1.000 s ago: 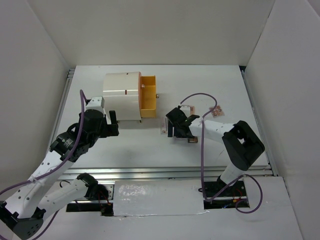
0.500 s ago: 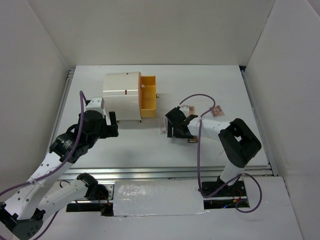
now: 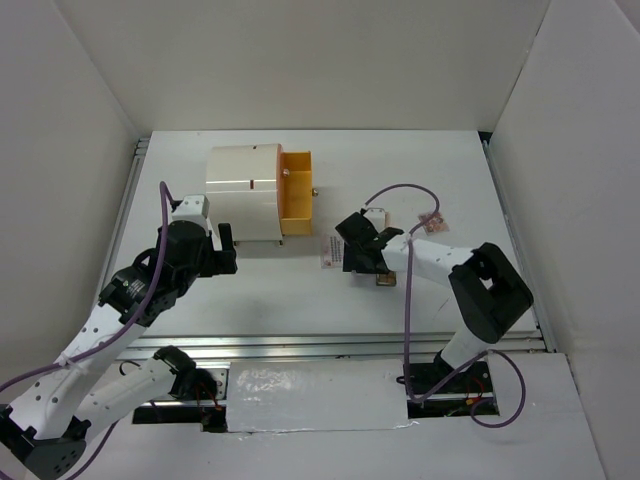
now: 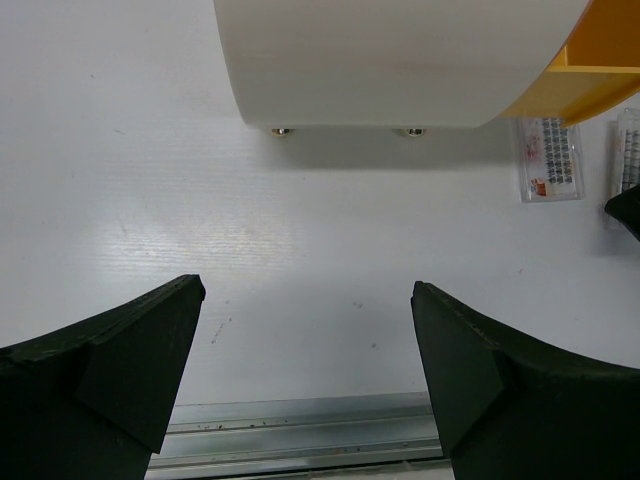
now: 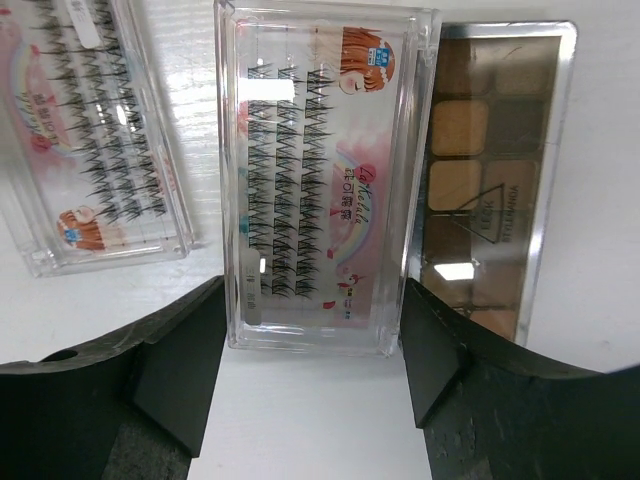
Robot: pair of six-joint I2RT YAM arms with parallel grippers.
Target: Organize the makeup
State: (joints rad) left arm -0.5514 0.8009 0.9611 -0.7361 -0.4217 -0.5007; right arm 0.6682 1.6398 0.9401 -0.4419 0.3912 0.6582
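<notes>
In the right wrist view a clear white-pink packet [image 5: 320, 180] of false lashes lies flat on the table. My right gripper [image 5: 312, 340] is shut on its near end, one finger against each long side. A second such packet [image 5: 95, 140] lies to its left. A brown eyeshadow palette [image 5: 490, 180] lies against the first packet's right side. From above, the right gripper [image 3: 352, 256] covers the gripped packet, with the other packet [image 3: 330, 250] showing beside it. My left gripper [image 4: 305, 330] hangs open over bare table, just in front of the cream box [image 4: 400, 60].
The cream cylindrical box [image 3: 243, 190] stands at the back left with its orange drawer [image 3: 296, 192] pulled out to the right. A small pink item [image 3: 432, 224] lies behind the right arm under its purple cable. A metal rail [image 3: 330, 345] runs along the table's near edge.
The right gripper's jaws have narrowed onto the packet's sides, and the gripper has shifted slightly to the right. The left arm has stayed still.
</notes>
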